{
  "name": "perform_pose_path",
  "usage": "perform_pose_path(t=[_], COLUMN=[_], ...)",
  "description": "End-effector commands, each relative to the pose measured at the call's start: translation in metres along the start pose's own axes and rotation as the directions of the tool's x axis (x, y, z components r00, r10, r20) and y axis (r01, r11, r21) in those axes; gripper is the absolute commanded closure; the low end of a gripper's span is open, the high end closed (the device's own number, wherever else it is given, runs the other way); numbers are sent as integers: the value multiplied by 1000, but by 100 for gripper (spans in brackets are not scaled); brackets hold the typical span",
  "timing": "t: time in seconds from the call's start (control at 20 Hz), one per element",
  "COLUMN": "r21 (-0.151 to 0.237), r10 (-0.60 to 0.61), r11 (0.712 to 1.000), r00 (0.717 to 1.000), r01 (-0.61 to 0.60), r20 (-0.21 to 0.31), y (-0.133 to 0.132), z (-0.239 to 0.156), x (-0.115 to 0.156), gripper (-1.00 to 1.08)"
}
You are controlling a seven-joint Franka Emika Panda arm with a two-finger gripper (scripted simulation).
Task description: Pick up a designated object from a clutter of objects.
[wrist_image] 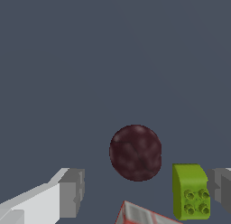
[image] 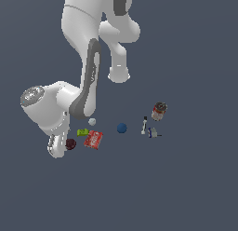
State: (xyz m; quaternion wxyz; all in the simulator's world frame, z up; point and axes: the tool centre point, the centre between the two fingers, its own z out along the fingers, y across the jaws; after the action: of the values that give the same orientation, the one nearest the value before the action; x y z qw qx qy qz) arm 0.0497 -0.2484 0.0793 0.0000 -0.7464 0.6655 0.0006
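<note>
Your target, the dark maroon ball point(wrist_image: 135, 152), sits on the grey tabletop point(image: 186, 188) at the exterior view's left end of the clutter, just beside the arm's wrist. From the wrist view, your claw point(wrist_image: 146, 191) stands wide, with one grey fingertip point(wrist_image: 72, 191) on each side of the frame and nothing held; the ball lies ahead of the gap, not yet between the fingertips. Judging by its bumpy, matte skin, it should be light and give decent grip, but being round it will likely roll if nudged, so close across its widest middle with the pads level. Watch the lime-green piece point(wrist_image: 191, 191), which sits right by one fingertip, and the red flat packet point(wrist_image: 140, 215), close to the ball. The blue ball point(image: 122, 128), white-blue tool point(image: 148, 128) and red-white can point(image: 159, 111) lie well apart, toward the exterior view's right.
</note>
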Motion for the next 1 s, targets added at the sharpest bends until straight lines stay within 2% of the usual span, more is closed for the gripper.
perform_pose_path(t=[0.0, 0.85, 0.9, 0.95], r21=[0, 1, 1, 1], r10=[0, 6, 6, 6], r11=[1000, 1000, 1000, 1000], r00=[1000, 1000, 1000, 1000], r01=[0, -6, -6, -6], r20=[0, -1, -1, -1], y=[0, 0, 0, 0], z=[0, 51, 51, 51], x=[0, 1, 1, 1], gripper=[-92, -92, 108, 108])
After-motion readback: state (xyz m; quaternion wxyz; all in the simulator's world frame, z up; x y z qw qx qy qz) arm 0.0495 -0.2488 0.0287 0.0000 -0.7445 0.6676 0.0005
